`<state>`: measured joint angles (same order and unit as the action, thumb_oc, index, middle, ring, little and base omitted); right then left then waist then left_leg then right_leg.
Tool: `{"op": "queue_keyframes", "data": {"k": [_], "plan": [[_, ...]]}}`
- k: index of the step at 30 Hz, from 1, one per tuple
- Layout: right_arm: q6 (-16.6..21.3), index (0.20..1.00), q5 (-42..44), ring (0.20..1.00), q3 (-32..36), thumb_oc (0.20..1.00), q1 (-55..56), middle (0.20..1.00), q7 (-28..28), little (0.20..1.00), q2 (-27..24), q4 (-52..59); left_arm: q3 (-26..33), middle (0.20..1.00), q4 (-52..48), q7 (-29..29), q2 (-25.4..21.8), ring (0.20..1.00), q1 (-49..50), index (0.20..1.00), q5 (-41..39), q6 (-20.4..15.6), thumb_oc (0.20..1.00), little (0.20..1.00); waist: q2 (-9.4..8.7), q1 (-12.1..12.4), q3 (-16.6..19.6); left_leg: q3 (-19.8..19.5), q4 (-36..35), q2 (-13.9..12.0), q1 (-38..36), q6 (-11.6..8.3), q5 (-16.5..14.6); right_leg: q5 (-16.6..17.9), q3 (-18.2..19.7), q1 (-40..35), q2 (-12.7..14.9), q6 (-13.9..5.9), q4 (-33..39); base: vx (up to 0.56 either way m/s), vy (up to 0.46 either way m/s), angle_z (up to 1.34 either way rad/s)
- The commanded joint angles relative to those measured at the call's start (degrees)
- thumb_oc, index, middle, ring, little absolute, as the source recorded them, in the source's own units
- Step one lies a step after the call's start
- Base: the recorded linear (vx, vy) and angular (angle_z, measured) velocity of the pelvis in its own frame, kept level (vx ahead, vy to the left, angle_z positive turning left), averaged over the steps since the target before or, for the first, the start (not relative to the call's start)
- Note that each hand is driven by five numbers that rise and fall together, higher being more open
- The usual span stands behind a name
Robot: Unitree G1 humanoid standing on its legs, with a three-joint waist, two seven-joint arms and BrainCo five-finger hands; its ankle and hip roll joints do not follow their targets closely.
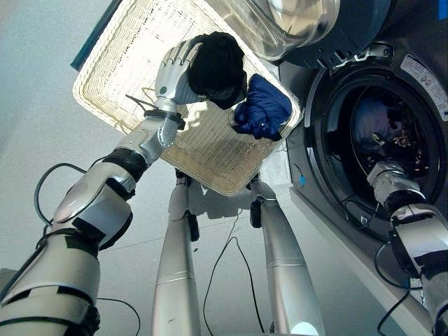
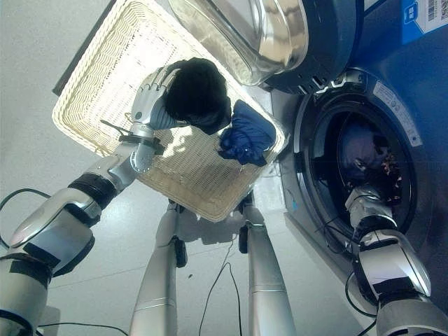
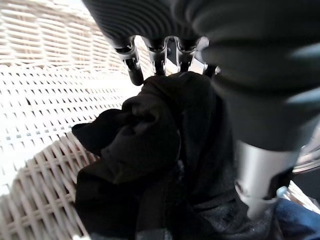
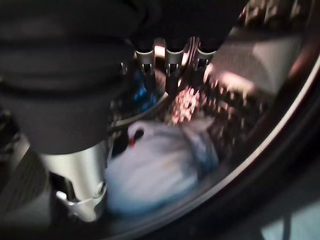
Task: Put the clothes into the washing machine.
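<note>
Clothes in mid-transfer: a black garment (image 1: pixel 218 66) lies bunched between the open fingers of the left hand (image 1: pixel 173 72) in the wicker basket (image 1: pixel 119 77), and a blue garment (image 1: pixel 262 106) lies at the basket's edge nearest the washing machine (image 1: pixel 318 150). A pale blue item (image 4: pixel 160 165) already rests inside the drum (image 1: pixel 381 136). The right hand (image 1: pixel 387 178) reaches through the round opening, its fingers out straight above that pale item and holding nothing. The glass door (image 1: pixel 280 24) stands open above the basket's far corner.

Risk lies mainly in the carry. The black garment lies loose in the basket, not yet gripped, so a trailing fold could snag on the basket's weave or on the blue garment beside it and drag that over the rim. The right arm also occupies the opening; bringing the load across while it is there could lead to a collision or a drop onto the floor (image 1: pixel 42 140).
</note>
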<state>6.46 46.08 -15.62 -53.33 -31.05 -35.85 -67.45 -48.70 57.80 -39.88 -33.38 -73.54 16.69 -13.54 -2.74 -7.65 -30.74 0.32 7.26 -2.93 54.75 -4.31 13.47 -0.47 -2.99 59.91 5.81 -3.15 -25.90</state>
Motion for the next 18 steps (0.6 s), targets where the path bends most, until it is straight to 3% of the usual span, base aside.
{"op": "queue_keyframes", "data": {"k": [1,6,15,16,18], "plan": [[5.9,1.0,-1.2,1.0,-2.2,1.0,1.1,1.0,2.5,1.0,-1.0,2.3,1.8,1.0,4.0,0.9,2.1,1.0,-5.0,1.0,-1.5,1.4,1.0,1.0,-1.73,0.2,0.9,1.4,6.8,2.2,-0.6,-1.63,-9.9,11.0,-1.5,-2.4,-3.1,-6.04,12.8,-0.01,0.047,-0.04],[10.0,1.0,-2.8,1.0,-2.9,1.0,3.2,1.0,2.5,1.0,2.2,11.9,2.1,1.0,6.0,2.6,2.6,1.0,-5.4,1.0,-1.1,3.6,1.0,1.0,-2.4,-1.0,0.9,2.3,6.3,1.8,-0.3,-2.2,-9.5,10.9,-1.0,-1.7,-3.3,-5.92,12.8,0.0,0.018,-0.04],[11.3,1.0,-6.7,1.0,-3.3,1.0,5.7,1.0,-1.3,1.0,5.4,27.0,1.2,1.0,7.4,5.3,3.5,1.0,-5.2,1.0,4.5,7.4,1.0,1.0,-2.98,-2.5,0.9,3.5,6.0,1.3,0.0,-2.97,-9.1,10.9,-0.1,-0.9,-3.6,-5.88,12.7,0.0,0.022,-0.04],[10.9,1.0,-7.3,1.0,-3.5,1.0,5.8,1.0,-2.0,1.0,6.0,29.5,0.7,0.529,7.7,6.8,3.7,0.529,-5.3,0.529,5.0,8.4,0.529,0.529,-3.02,-2.7,0.9,3.6,6.0,1.2,0.0,-3.12,-9.0,10.9,0.1,-0.9,-3.6,-5.9,12.8,0.0,0.018,-0.07],[10.8,1.0,-8.4,1.0,-3.5,1.0,6.5,1.0,-2.4,1.0,6.5,32.7,0.6,0.2,7.6,8.6,3.7,0.2,-4.8,0.2,5.1,9.1,0.2,0.2,-3.02,-2.9,0.9,3.8,5.9,1.1,-0.2,-3.25,-8.8,11.0,0.3,-0.9,-3.7,-5.97,12.8,0.0,0.021,-0.05]]}}
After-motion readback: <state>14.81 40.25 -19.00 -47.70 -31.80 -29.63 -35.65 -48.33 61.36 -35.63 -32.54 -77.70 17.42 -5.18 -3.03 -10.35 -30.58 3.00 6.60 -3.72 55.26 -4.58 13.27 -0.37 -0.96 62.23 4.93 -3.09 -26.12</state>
